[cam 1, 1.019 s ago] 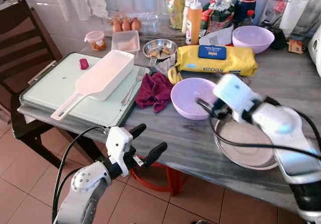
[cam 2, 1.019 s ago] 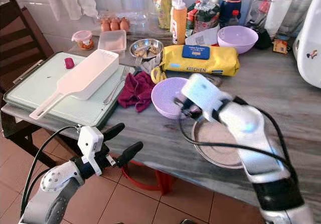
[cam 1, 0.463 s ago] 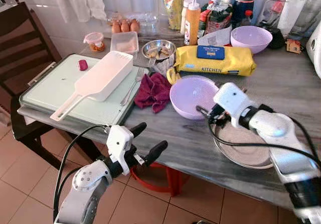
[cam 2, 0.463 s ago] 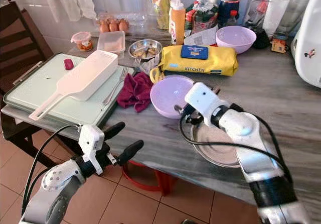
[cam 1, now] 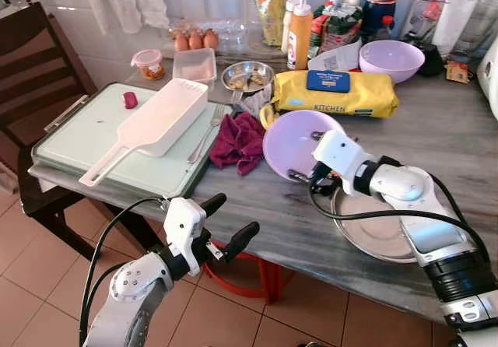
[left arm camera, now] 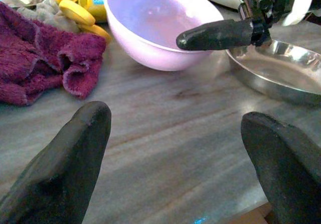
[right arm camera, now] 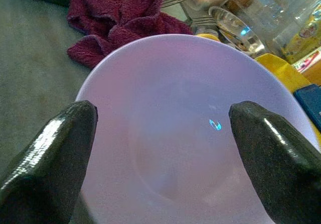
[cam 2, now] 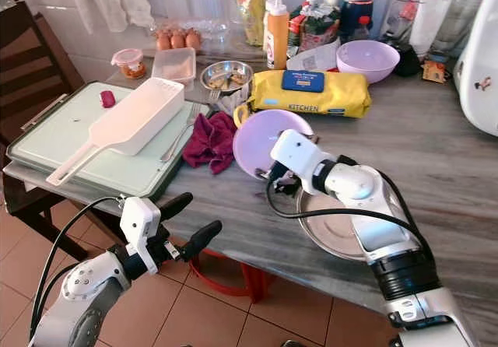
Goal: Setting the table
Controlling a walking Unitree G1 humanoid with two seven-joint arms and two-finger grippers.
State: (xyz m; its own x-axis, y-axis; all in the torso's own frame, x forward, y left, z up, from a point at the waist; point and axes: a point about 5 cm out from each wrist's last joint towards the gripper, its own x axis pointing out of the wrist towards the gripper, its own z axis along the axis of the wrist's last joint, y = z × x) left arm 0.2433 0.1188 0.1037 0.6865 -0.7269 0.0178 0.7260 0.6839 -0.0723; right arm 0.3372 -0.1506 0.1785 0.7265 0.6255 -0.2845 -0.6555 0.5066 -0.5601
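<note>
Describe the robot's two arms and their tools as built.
Both arms are silver-grey with rounded joints and loose black cables. The left tool has a white block-shaped housing and two long black fingers. The right tool has the same white housing, and a black cuff sits lower on that arm.

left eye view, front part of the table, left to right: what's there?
green tray → white scoop → fork → maroon cloth → near lilac bowl → right gripper at its rim → steel plate
</note>
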